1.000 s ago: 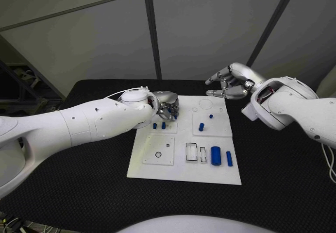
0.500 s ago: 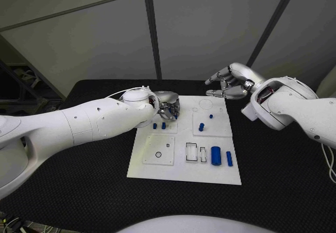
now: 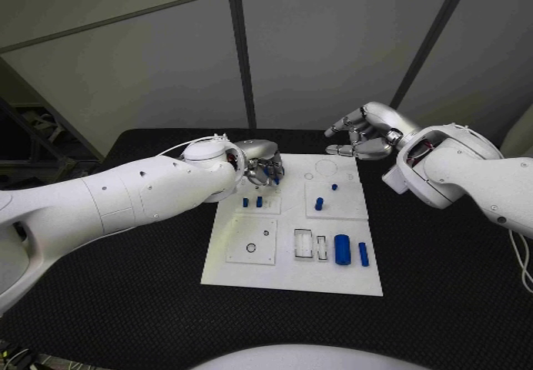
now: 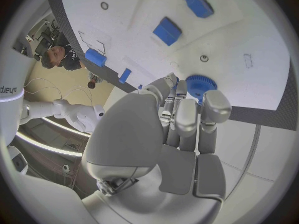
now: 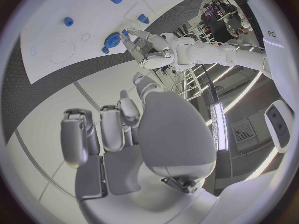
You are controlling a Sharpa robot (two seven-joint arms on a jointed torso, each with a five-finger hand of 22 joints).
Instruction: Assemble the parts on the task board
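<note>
Centrally on the black table lies the white task board, and the part in play is a small blue peg, pinched at the fingertips of the left hand over the board's far left corner — the left wrist view shows a blue toothed gear lying on the board just beyond the fingers. Whether the peg touches the board cannot be told. In the right wrist view the same gear lies on the board beside that hand. Near it, two small blue pegs stand side by side in the upper left plate of the board; a short blue peg stands in the upper right plate, with a smaller blue piece just beyond it. Toward the near right, a thick blue cylinder and a thin blue bar lie side by side, next to a row of rectangular slots. A square plate with a small round hole takes the near left. The right hand hangs beyond the board's far right corner, well apart from the parts — its fingers curled in, holding nothing.
</note>
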